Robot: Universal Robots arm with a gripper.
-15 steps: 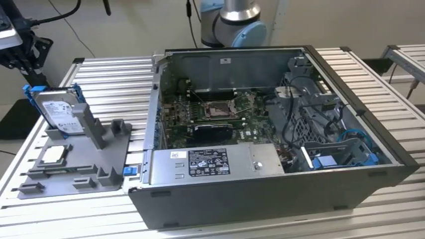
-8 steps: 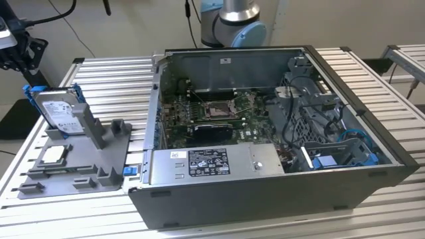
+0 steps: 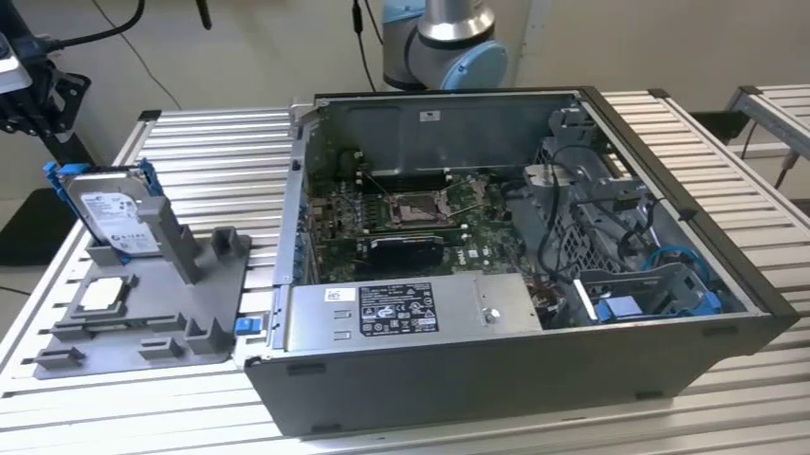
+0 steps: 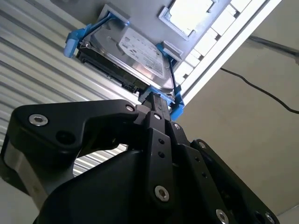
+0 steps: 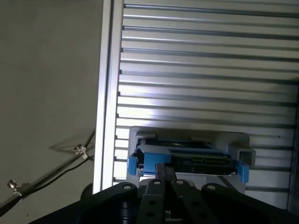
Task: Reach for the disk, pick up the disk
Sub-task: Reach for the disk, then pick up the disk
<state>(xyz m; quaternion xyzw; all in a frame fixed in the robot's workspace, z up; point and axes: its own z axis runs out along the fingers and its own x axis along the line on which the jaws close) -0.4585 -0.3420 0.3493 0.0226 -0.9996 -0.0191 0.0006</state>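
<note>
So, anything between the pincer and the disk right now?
Nothing visible. In the second wrist view the pincer is right up at the blue side rail of the disk, with no object between them. The grey stand holds the disk upright from below, clear of that gap.

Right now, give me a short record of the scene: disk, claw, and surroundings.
disk: upright in the grey stand, blue rails on its sides
stand: on the slatted table, at the exterior view's left of the open computer case
chip: lying flat on the stand
claw: close to the disk's blue-railed edge in the second wrist view
progress: disk not yet lifted
</note>
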